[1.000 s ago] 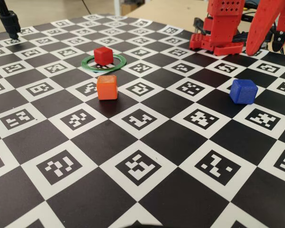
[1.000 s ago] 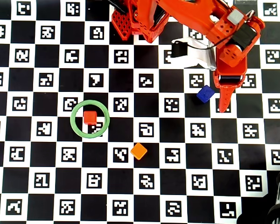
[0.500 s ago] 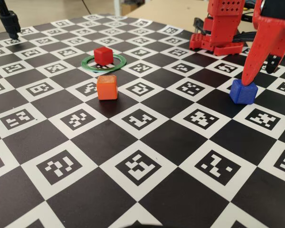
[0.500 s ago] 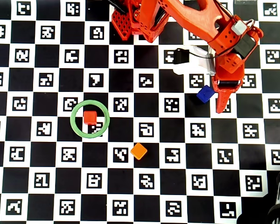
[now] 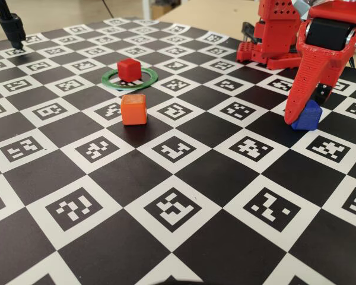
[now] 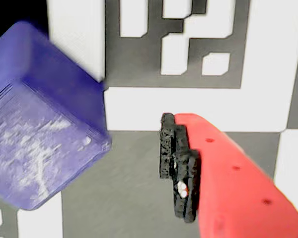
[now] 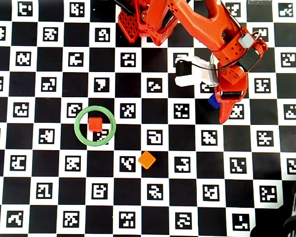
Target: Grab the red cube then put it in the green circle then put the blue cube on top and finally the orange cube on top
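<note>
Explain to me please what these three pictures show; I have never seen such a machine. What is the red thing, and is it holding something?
The red thing is a small robot arm on a checkered board printed with square markers. One picture comes from a fixed camera at the side, one from a camera looking straight down, and the close one from a camera on the arm's wrist.

Three small cubes are on the board. The red cube sits inside the green ring. The orange cube lies outside it. The blue cube is beside the arm's gripper.

Nothing is held yet. In the wrist view, one of the fingers stands beside the blue cube with a gap between them. Probably the arm is about to grasp it.
</note>
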